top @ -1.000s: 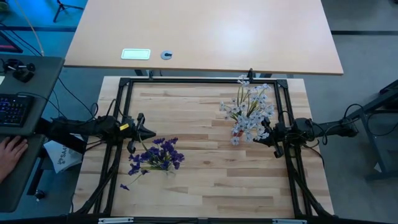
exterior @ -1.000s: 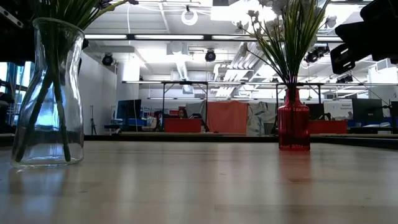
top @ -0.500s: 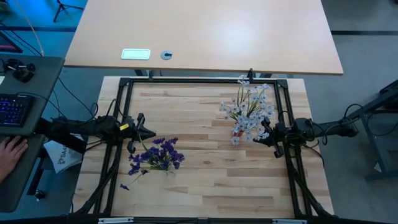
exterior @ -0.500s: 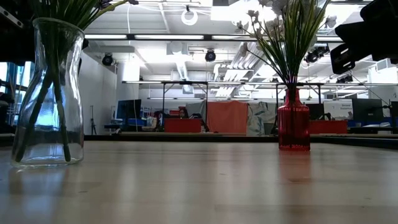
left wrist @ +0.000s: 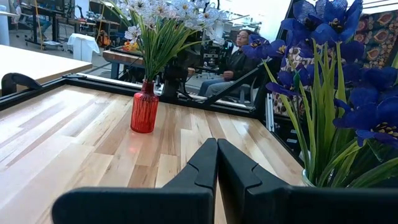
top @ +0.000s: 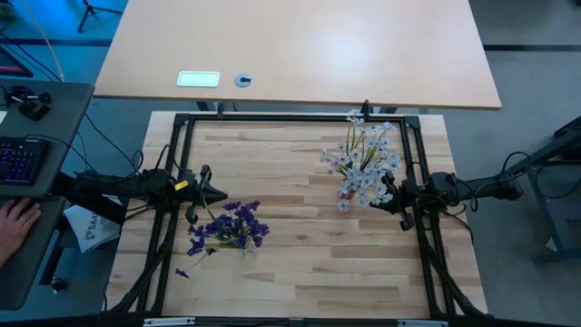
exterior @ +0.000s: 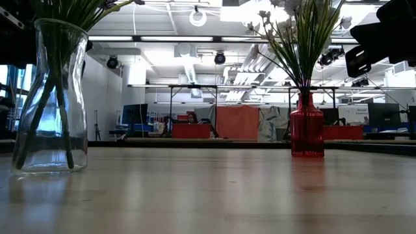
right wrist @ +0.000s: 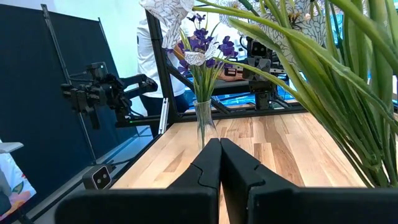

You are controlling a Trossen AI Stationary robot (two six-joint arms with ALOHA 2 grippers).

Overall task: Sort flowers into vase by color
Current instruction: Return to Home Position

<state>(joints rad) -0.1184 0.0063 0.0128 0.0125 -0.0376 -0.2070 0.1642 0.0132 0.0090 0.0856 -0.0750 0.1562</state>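
Note:
Dark purple flowers [top: 229, 227] stand with their stems in a clear glass vase [exterior: 51, 97] near the table's left side; the purple flowers [left wrist: 336, 68] rise close beside my left gripper. Pale white-bluish flowers [top: 363, 163] stand in a small red vase [exterior: 307, 133] near the right side, also the red vase [left wrist: 144, 109] across the table in the left wrist view. My left gripper [left wrist: 217, 149] is shut and empty, just left of the purple bunch. My right gripper [right wrist: 220, 147] is shut and empty, just right of the pale bunch, whose leaves [right wrist: 336, 81] fill that view.
A black metal frame [top: 290, 117] runs round the wooden table top [top: 300, 263]. A small purple blossom [top: 182, 272] droops on a long stem from the purple bunch near the table's left near corner. A person's hand [top: 16, 221] rests beside a keyboard off the left edge; another person [left wrist: 239, 56] sits beyond the table.

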